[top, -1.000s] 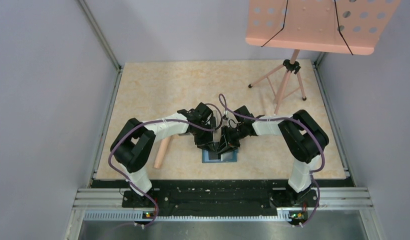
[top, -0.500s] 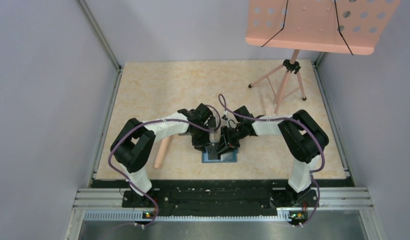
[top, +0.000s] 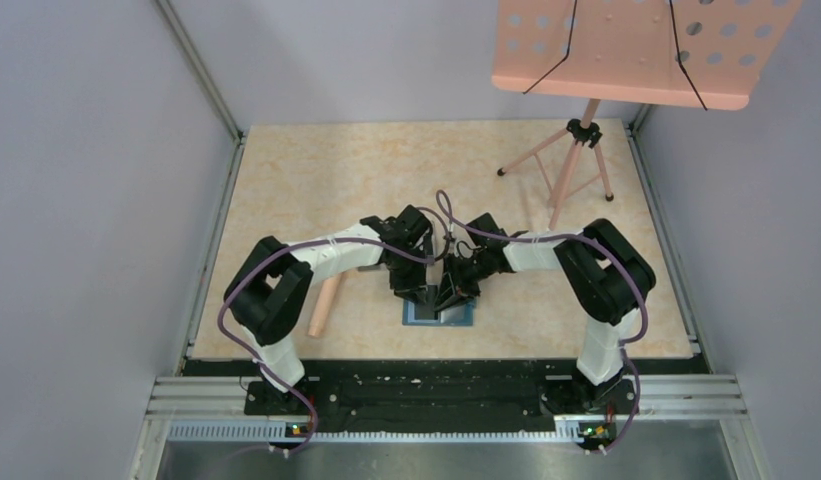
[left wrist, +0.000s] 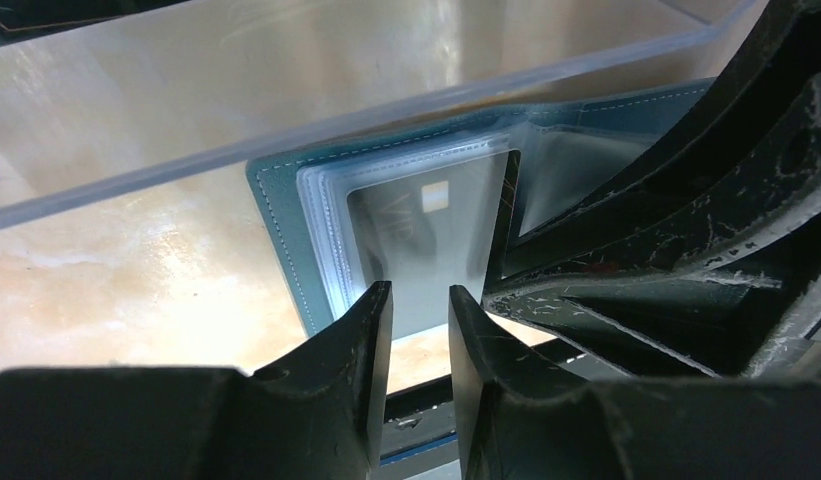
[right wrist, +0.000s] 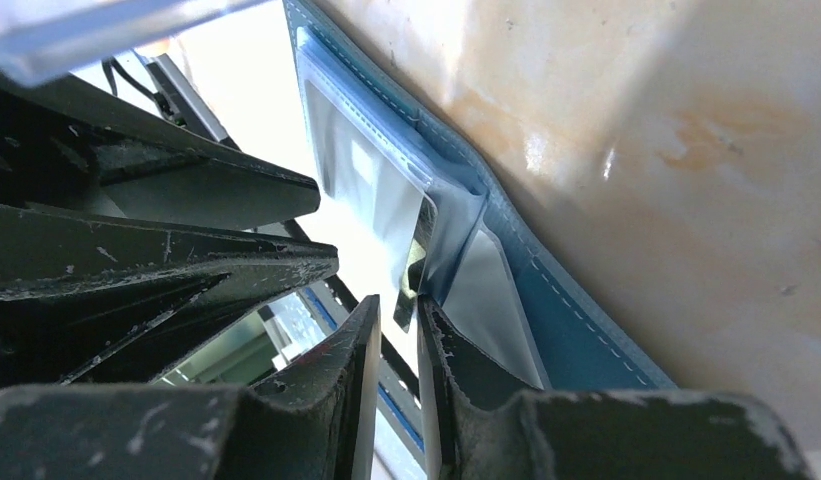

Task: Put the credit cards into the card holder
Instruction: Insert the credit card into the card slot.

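The left gripper [left wrist: 418,295] had its jaws a narrow slit apart at the bottom centre of its wrist view. They were poised at the near edge of a plastic sleeve, and whether they pinched it could not be told. The right gripper [right wrist: 397,303] showed the same thin gap low in its own view, and its hold was just as unclear.

Over the last second the top view showed only small shifts. Both grippers stayed bunched over the card holder [top: 426,318] at lower centre, the left one shifting slightly. That suggested fine adjustment at the sleeve, not a finished insertion.

The card holder [left wrist: 281,230] lay open on the table [top: 316,170]. Its teal, white-stitched cover framed a stack of clear sleeves. One credit card [left wrist: 426,240] sat in the top sleeve, glossy and grey under glare, with a small pale square near its upper edge. It appeared mostly seated.

A clear plastic box [left wrist: 286,120] ran its rim across the upper part of the left wrist view, behind the holder. Whether the holder lay inside the box could not be told.
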